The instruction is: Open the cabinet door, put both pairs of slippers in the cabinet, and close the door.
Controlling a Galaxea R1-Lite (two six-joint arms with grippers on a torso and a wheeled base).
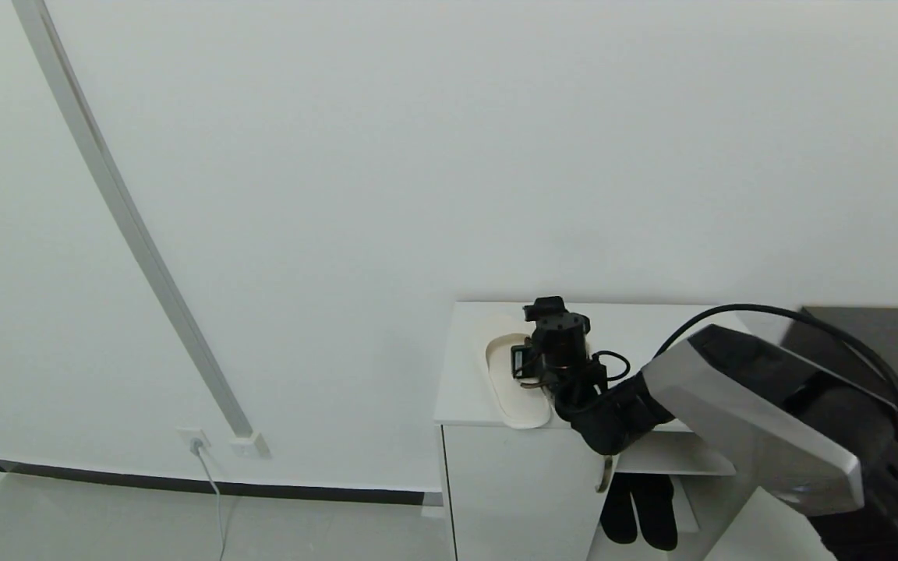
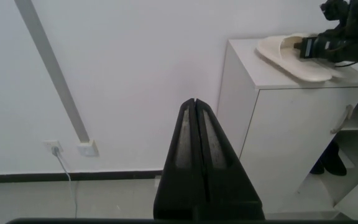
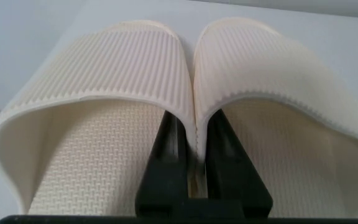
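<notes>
A pair of cream slippers lies side by side on top of the white cabinet, near its left end. My right gripper has one finger inside each slipper and is shut on their touching inner walls. A pair of black slippers stands in the cabinet's open right half, under a shelf. My left gripper hangs shut and empty in the air to the left of the cabinet.
The cabinet's left door is shut, with a handle at its inner edge. A wall socket with a cable and a slanting grey conduit are on the wall to the left. A dark surface lies at the right.
</notes>
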